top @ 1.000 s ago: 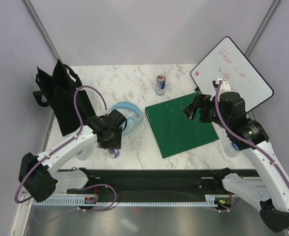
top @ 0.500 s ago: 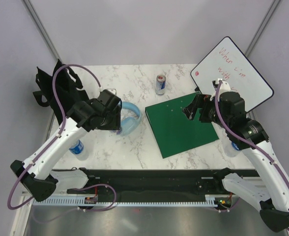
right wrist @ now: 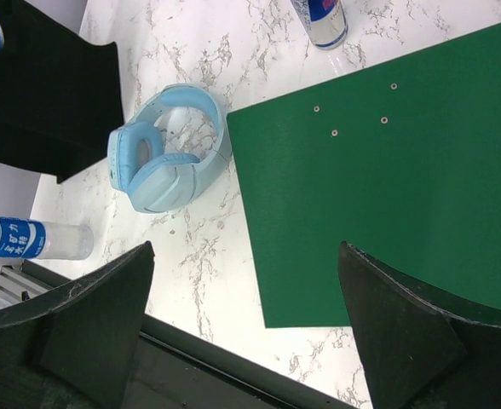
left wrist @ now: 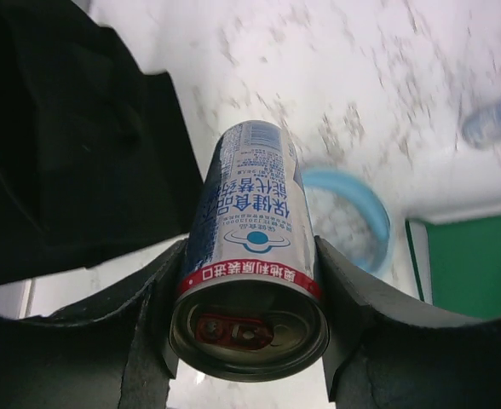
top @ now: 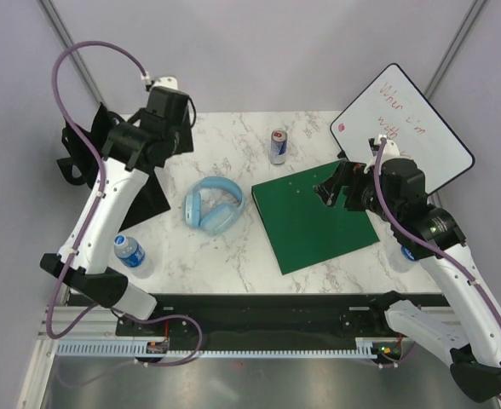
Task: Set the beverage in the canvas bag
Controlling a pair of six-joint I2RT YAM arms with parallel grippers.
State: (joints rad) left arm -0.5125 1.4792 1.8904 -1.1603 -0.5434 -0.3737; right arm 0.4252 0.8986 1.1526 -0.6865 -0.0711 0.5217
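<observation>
My left gripper is shut on a blue-and-white beverage can, gripped across its body with the top end towards the camera. It holds the can in the air beside the edge of the black canvas bag. In the top view the left gripper hangs over the bag at the far left of the table; the can is hidden there. My right gripper is open and empty above the near edge of a green board; it also shows in the top view.
Light blue headphones lie mid-table. A second can stands at the back centre. A water bottle stands at the front left. A whiteboard leans at the back right, and the green board lies right of centre.
My left arm has lifted the can from the front of the table and swung it back and left, past the headphones, to the bag. The right arm has not moved.
</observation>
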